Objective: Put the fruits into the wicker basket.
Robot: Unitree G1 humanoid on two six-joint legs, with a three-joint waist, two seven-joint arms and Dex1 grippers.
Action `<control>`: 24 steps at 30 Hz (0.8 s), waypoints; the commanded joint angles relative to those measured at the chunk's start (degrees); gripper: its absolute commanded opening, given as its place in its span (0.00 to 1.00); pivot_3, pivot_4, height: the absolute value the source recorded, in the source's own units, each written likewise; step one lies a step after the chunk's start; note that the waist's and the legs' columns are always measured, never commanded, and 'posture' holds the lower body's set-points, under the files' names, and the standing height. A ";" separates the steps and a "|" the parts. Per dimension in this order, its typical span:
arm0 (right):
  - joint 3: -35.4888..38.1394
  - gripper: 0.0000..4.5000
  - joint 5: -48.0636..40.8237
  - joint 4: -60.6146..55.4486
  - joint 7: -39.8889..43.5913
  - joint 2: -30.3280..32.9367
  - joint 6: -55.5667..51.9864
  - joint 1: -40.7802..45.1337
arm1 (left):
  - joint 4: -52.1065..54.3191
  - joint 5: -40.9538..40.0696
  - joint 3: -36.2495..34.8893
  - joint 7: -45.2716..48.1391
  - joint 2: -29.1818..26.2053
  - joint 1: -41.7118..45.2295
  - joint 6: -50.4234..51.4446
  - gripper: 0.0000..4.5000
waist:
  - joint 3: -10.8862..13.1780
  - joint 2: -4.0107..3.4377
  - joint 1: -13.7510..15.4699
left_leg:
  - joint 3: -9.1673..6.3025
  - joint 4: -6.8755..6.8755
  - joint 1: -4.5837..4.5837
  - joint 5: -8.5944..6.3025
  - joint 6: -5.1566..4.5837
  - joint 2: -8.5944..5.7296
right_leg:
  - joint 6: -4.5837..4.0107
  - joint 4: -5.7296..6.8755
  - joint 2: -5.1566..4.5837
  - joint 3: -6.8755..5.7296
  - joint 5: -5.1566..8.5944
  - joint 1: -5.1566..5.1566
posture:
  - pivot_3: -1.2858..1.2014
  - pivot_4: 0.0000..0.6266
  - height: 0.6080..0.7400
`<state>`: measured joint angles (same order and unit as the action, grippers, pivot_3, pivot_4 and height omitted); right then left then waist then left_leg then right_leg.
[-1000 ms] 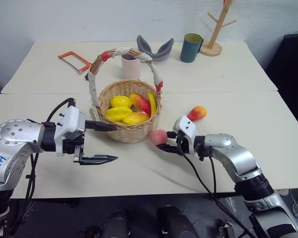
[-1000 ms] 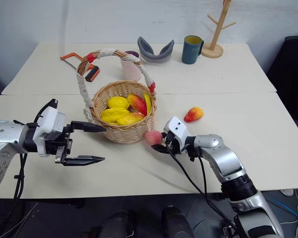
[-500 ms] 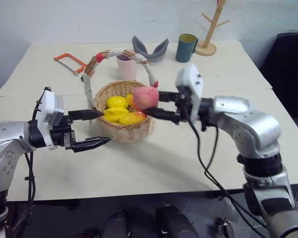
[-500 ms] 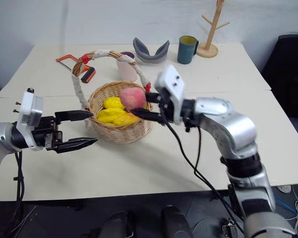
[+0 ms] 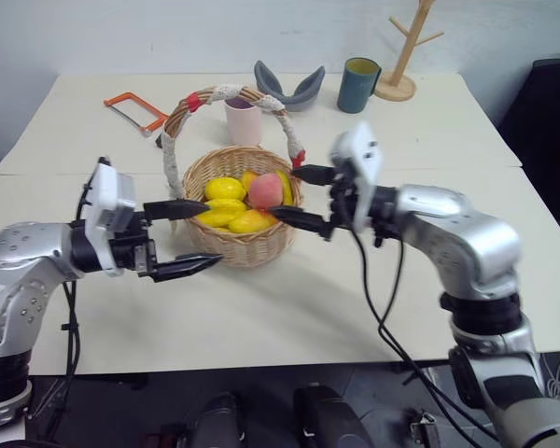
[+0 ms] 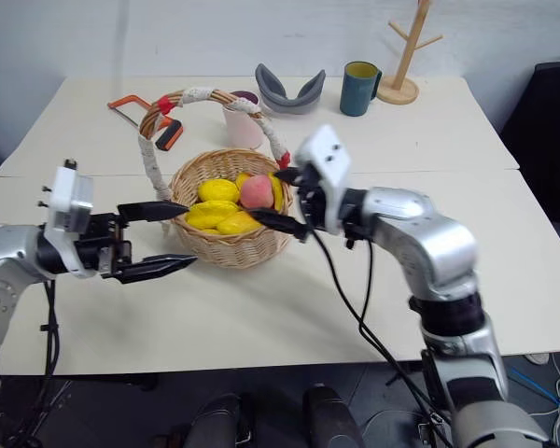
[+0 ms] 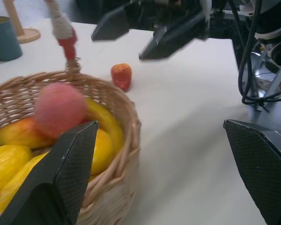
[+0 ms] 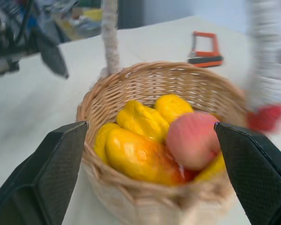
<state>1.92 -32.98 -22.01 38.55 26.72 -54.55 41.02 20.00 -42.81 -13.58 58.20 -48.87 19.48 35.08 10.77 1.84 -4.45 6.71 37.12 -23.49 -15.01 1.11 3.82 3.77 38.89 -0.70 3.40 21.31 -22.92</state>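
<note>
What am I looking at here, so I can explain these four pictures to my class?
A two-armed robot stands at a table. Two pictures come from cameras in its head, two from its wrists, looking along black fingers. Its left gripper is open beside the wicker basket; its right gripper is open at the basket's other side, holding nothing. A pink peach lies in the basket on yellow fruits. One red-orange mango lies on the table. Behind stand a pink cup, blue mug and orange saw.

Even bright light, blurred wrist views
</note>
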 commanded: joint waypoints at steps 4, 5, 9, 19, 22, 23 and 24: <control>11.52 1.00 4.53 -8.12 0.28 17.84 1.75 -17.80 | 2.53 -1.96 1.64 -0.25 1.30 3.92 0.42 1.00 | 0.00 0.00 0.67 | -0.04 -0.08 0.29 0.01 0.01 0.00 | 0.00 -0.23 0.08 -0.02 0.00 0.38 | 0.52 0.24 1.00; 9.13 1.00 9.59 -6.71 0.76 21.81 7.01 -21.15 | 2.26 -1.93 2.07 0.08 1.44 4.63 0.41 1.00 | 0.00 0.00 0.94 | -0.02 -0.07 0.29 0.01 0.01 -0.01 | 0.01 -0.26 0.08 0.00 0.00 0.37 | 0.52 0.24 1.00; -2.33 1.00 29.77 4.07 1.00 32.56 32.90 -26.34 | 0.87 -1.22 4.00 1.31 2.20 7.40 -0.18 1.00 | 0.01 -0.02 0.07 | 0.14 -0.06 0.39 0.04 0.00 -0.02 | 0.05 -0.30 0.17 0.15 0.01 0.38 | 0.52 0.24 1.00; -19.16 1.00 50.90 31.36 -1.74 24.23 64.01 -6.84 | 0.23 -0.54 5.60 1.66 3.77 10.30 -0.58 1.00 | 0.07 -0.11 -0.44 | 0.15 -0.03 0.46 0.15 0.17 0.09 | 0.05 -0.13 0.27 0.18 0.01 0.33 | 0.52 0.24 1.00; -22.47 1.00 55.64 39.11 -2.65 21.42 69.55 -1.64 | 0.89 -0.73 5.06 1.03 3.79 10.03 -0.44 1.00 | 0.08 -0.13 -0.42 | 0.15 0.05 0.45 0.14 0.14 0.06 | 0.05 -0.08 0.22 0.17 0.01 0.35 | 0.52 0.24 1.00; -23.26 1.00 57.10 41.65 -3.34 20.75 71.23 -0.23 | 1.16 -0.82 4.89 0.76 3.77 9.91 -0.34 1.00 | 0.08 -0.13 -0.35 | 0.15 0.09 0.45 0.14 0.14 0.06 | 0.05 -0.07 0.22 0.17 0.01 0.35 | 0.52 0.24 1.00; -24.28 1.00 58.67 45.16 -3.90 19.82 72.61 1.52 | 1.65 -1.01 4.58 0.44 3.68 9.64 -0.17 1.00 | 0.08 -0.13 -0.34 | 0.15 0.10 0.45 0.14 0.13 0.05 | 0.05 -0.04 0.21 0.17 0.01 0.35 | 0.52 0.24 1.00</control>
<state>-21.59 22.54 18.19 36.41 47.06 14.25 39.75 19.59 -43.29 -7.57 59.32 -45.00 28.88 35.49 10.86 1.71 -4.79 6.85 37.23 -23.04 -14.87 1.25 3.87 3.82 38.87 -0.49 3.56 21.32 -22.57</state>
